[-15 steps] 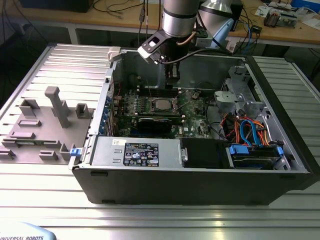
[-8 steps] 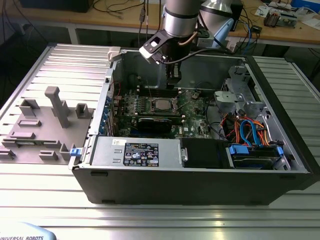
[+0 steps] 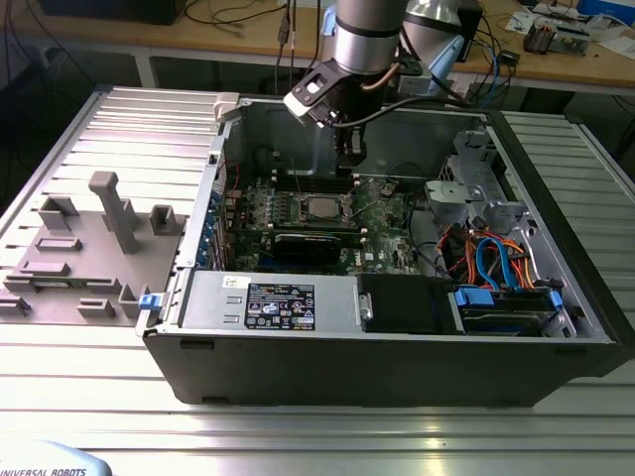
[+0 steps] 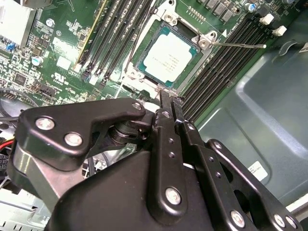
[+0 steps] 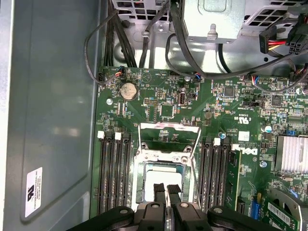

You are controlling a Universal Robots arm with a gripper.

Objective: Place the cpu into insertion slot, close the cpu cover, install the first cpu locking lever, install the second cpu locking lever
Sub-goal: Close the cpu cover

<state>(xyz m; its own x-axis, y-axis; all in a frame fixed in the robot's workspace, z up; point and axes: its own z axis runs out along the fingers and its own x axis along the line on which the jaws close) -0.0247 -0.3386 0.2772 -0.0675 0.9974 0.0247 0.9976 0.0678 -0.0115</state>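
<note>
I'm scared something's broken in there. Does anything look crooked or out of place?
Nothing looks broken. The silvery-grey square chip lies flat in its silvery-rimmed square socket, but a thin silvery metal lever sticks out sideways over the long black memory slots, unlatched.

I see a black tool (image 5: 166, 191), silvery-grey cpu (image 4: 166, 60), green circuit board (image 5: 159, 110), black memory slots (image 5: 113, 178) and pale ribbed desk (image 3: 298, 436).

The surface (image 3: 327, 436) is a grey ribbed metal top. An open computer case (image 3: 397, 372) lies directly on it at centre. A grey fixture (image 3: 60, 268) with upright blocks rests just beside the case, toward the exterior view's left.
</note>
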